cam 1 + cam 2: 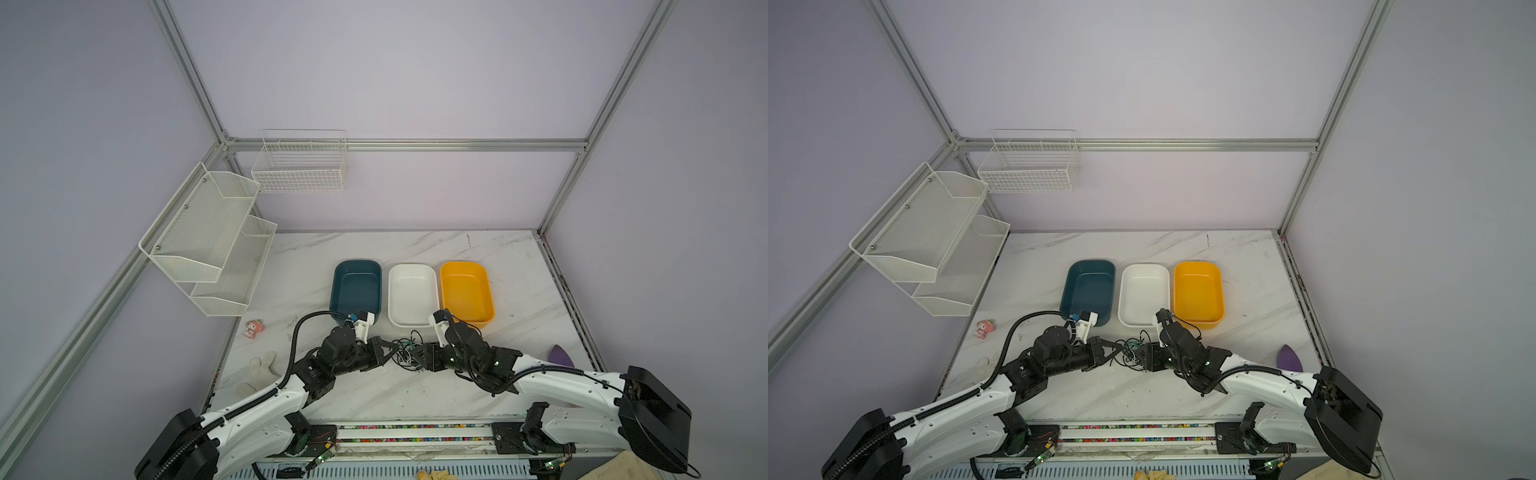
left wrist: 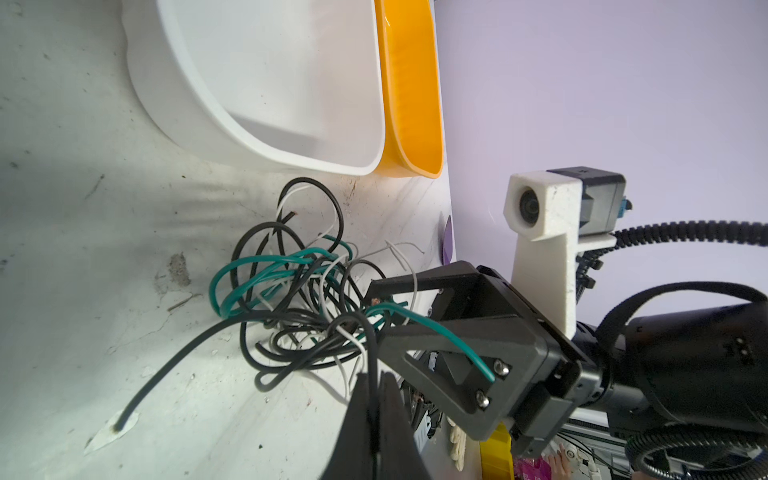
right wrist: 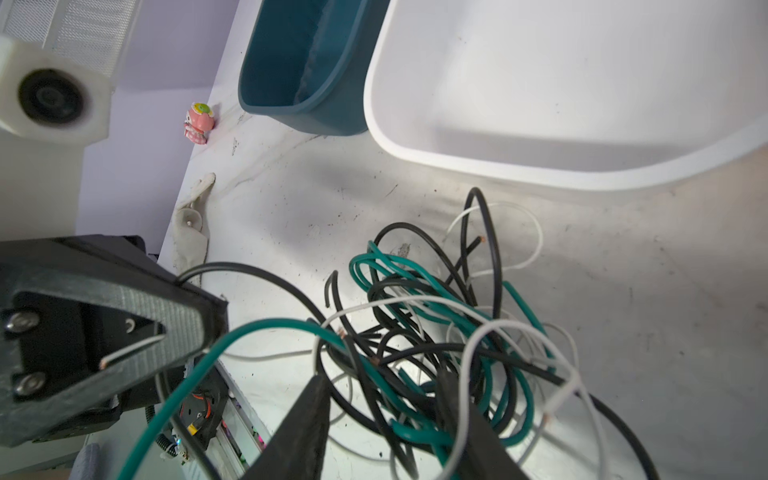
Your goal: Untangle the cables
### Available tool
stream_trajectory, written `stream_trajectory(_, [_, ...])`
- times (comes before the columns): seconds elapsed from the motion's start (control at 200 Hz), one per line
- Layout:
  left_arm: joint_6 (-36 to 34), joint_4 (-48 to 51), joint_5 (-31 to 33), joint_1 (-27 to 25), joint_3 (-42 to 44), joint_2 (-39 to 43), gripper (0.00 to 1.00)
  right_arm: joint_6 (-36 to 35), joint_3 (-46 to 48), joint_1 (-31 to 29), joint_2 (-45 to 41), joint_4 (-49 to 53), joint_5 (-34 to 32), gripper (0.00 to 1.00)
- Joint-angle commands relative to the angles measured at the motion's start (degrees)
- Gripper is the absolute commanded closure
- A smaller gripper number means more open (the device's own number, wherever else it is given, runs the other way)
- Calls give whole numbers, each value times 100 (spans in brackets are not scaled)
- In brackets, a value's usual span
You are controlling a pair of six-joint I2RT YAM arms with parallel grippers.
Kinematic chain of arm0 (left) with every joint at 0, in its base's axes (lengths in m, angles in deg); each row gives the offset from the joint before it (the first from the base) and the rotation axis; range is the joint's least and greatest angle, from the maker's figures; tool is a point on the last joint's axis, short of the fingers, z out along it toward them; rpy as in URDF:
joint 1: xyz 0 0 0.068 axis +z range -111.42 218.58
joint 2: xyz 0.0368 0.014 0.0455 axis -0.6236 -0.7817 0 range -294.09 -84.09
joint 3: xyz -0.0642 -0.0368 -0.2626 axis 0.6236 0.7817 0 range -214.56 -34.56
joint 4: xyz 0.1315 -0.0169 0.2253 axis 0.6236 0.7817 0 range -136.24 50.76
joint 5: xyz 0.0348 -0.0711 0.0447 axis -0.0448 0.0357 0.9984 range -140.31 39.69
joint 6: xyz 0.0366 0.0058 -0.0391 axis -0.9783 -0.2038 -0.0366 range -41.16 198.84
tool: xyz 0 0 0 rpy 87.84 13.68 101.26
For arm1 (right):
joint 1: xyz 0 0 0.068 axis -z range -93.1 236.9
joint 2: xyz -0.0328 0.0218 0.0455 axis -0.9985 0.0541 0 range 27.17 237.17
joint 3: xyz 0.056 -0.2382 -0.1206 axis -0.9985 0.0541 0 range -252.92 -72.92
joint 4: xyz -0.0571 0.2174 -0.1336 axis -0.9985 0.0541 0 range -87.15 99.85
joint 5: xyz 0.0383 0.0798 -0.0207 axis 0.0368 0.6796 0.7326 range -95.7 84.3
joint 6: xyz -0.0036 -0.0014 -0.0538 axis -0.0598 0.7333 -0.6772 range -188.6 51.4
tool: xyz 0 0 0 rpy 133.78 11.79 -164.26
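Observation:
The cables [image 1: 405,353] [image 1: 1131,351] form one loose tangle of thin black, white and green wires on the marble table, just in front of the white bin. My left gripper [image 1: 392,349] [image 2: 376,399] sits at the tangle's left edge, shut on a black cable that runs up out of its jaws. My right gripper [image 1: 419,358] [image 3: 384,386] pushes into the tangle from the right. It is open, and green, black and white strands [image 3: 436,332] lie loose between its spread fingers. A green cable end [image 2: 457,340] drapes over the right gripper's body.
Teal bin [image 1: 357,286], white bin [image 1: 413,291] and yellow bin [image 1: 467,291] stand in a row just behind the tangle. A pink toy [image 1: 253,328] and a white glove [image 1: 259,372] lie at the table's left edge, a purple object [image 1: 561,355] at the right. Wire shelves [image 1: 208,237] hang on the left wall.

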Motion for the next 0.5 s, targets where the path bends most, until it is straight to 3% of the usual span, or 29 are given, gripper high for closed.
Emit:
stream_trajectory(0.0, [-207,215,-75,-29,-549,155,100,-111,-56,51,-177,125,9,54])
stream_trajectory(0.31, [-362,534,-110,-43,-757,371,100,-444,-254,67,-422,278,264,52])
stream_trajectory(0.495, [-477,603,-217,-43,-893,247,100,-594,-304,75,-773,350,346,45])
